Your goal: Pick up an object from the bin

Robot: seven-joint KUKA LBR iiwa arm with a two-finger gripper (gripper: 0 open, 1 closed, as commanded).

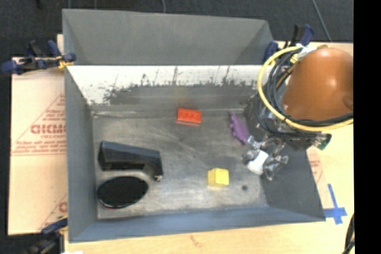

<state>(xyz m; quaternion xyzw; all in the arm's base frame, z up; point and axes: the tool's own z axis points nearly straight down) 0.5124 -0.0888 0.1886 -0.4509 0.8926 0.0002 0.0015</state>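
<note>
My gripper (262,162) hangs at the right end of the bin, close to the right wall, with a small white thing (257,162) at its fingertips; whether the fingers grip it I cannot tell. A purple thing (239,127) lies just up and left of the gripper, by the back right corner. A small yellow block (218,177) sits on the floor to the gripper's left.
An orange-red brick (189,116) lies near the back wall at the middle. A long black thing and a separate round black disc lie at the front left. The arm's orange cover and looped cables hang over the right wall.
</note>
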